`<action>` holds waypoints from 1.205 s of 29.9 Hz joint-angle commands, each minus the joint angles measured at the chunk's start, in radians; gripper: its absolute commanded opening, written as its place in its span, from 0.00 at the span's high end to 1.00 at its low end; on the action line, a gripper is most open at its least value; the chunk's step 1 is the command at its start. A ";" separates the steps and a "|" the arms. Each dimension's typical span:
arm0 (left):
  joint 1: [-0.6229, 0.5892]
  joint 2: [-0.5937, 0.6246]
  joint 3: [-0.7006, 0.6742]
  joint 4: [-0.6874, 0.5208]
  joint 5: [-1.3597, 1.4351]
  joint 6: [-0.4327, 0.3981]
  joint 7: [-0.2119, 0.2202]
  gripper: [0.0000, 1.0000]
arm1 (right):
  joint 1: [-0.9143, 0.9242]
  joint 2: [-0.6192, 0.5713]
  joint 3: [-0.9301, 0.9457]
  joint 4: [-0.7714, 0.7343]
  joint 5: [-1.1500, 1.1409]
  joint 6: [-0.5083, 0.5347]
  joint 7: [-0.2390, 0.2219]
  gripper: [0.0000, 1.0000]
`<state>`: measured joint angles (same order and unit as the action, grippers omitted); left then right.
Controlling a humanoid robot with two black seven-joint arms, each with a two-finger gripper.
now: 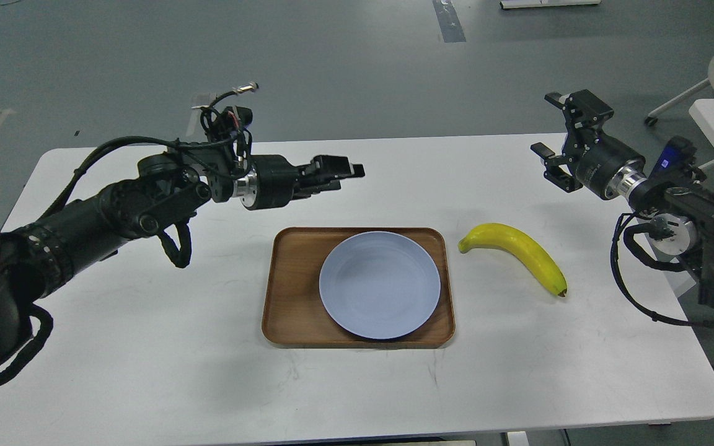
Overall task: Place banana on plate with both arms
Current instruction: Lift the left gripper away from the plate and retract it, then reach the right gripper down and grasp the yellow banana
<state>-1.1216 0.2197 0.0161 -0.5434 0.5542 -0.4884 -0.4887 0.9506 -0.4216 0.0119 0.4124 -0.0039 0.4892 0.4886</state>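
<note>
Banana: curved bright yellow banana [517, 254] lies on the white table [146, 347], just right of the tray, untouched.
Plate: round pale blue-lavender plate [380, 285] sits in the rectangular brown wooden tray [292, 291], toward its right side.
Left gripper [348, 170]: hovers above the table behind the tray's left part; fingers spread apart, holding nothing.
Right gripper [552, 133]: raised beyond the banana, fingers spread apart, holding nothing.

Banana [515, 253] lies right of the plate [380, 285] — both pincers empty.
</note>
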 commanded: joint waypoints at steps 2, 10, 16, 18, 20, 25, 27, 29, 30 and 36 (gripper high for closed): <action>0.071 0.118 -0.030 0.000 -0.338 0.000 0.000 0.02 | 0.008 -0.023 -0.001 0.005 -0.082 0.000 0.000 0.00; 0.300 0.263 -0.373 0.002 -0.462 0.000 0.000 0.02 | 0.118 -0.115 -0.055 0.095 -0.570 0.000 0.000 0.00; 0.402 0.273 -0.410 0.008 -0.461 0.000 0.000 0.02 | 0.201 -0.164 -0.101 0.250 -0.933 0.000 0.000 0.00; 0.407 0.273 -0.412 0.008 -0.461 0.000 0.000 0.02 | 0.218 -0.163 -0.119 0.269 -1.064 0.000 0.000 0.00; 0.407 0.271 -0.417 0.003 -0.461 0.000 0.000 0.02 | 0.229 -0.154 -0.151 0.270 -1.185 0.000 0.000 0.00; 0.398 0.267 -0.421 -0.001 -0.461 0.000 0.000 0.02 | 0.266 -0.076 -0.326 0.267 -1.357 0.000 0.000 0.00; 0.394 0.267 -0.421 -0.001 -0.459 0.000 0.000 0.02 | 0.275 -0.056 -0.393 0.264 -1.361 0.000 0.000 0.00; 0.394 0.267 -0.421 -0.001 -0.456 0.000 0.000 0.02 | 0.280 -0.040 -0.431 0.260 -1.363 0.000 0.000 0.00; 0.393 0.267 -0.420 -0.003 -0.455 0.000 0.000 0.02 | 0.281 -0.025 -0.455 0.252 -1.363 0.000 0.000 0.00; 0.393 0.267 -0.420 -0.003 -0.453 0.000 0.000 0.02 | 0.278 0.027 -0.529 0.204 -1.363 0.000 0.000 0.01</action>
<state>-0.7288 0.4863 -0.4047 -0.5461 0.1006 -0.4887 -0.4886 1.2302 -0.4134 -0.4806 0.6291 -1.3667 0.4887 0.4889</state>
